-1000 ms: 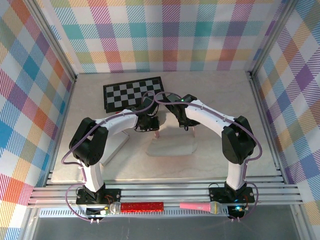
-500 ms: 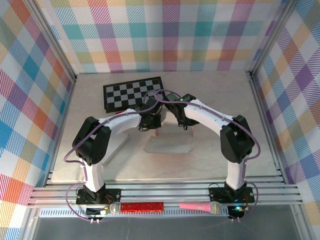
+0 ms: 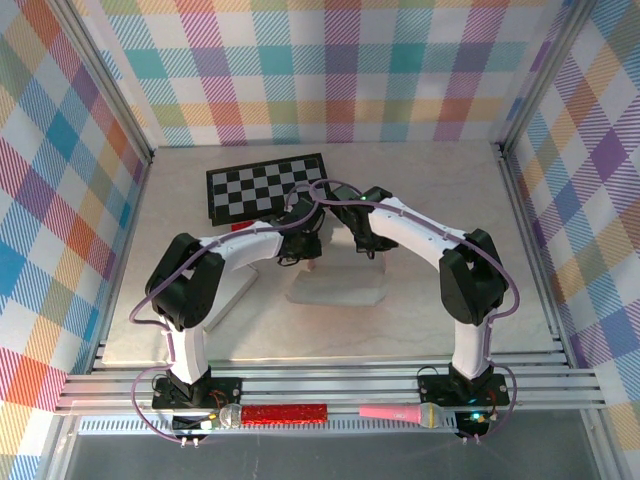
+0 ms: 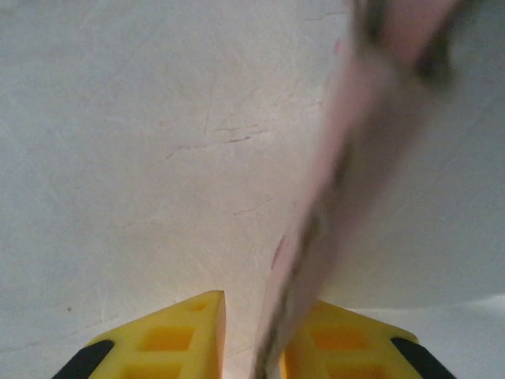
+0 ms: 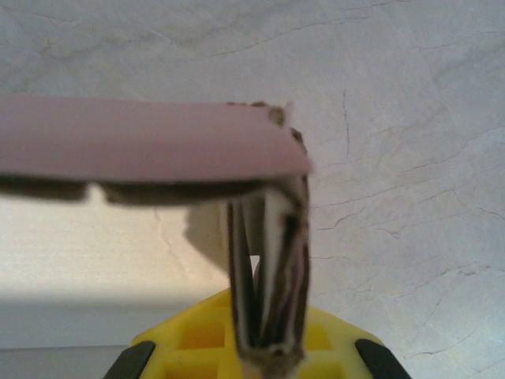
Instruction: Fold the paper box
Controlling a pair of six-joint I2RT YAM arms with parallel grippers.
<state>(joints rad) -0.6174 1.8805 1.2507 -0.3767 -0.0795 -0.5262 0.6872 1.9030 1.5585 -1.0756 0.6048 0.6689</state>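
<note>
The paper box (image 3: 338,288) lies pale and half flattened at the table's middle, with both grippers at its far edge. My left gripper (image 3: 300,252) stands open by a small gap. A blurred pink flap of the paper box (image 4: 379,103) runs down between its yellow fingers (image 4: 189,335) and leans on the right one, with space beside the left one (image 4: 268,304). My right gripper (image 3: 362,243) is shut on a stack of folded layers at a corner of the paper box (image 5: 150,138), which stand upright between its fingers (image 5: 264,308).
A black-and-white checkerboard (image 3: 262,188) lies behind the grippers. A white flat piece (image 3: 235,285) rests under the left arm. A red tube (image 3: 285,412) and a pink microphone (image 3: 405,413) lie on the front rail. Plaid walls close in three sides.
The box has shifted slightly left and towards the back. The left gripper has moved a little to the right along the box's far edge. The right gripper keeps its hold.
</note>
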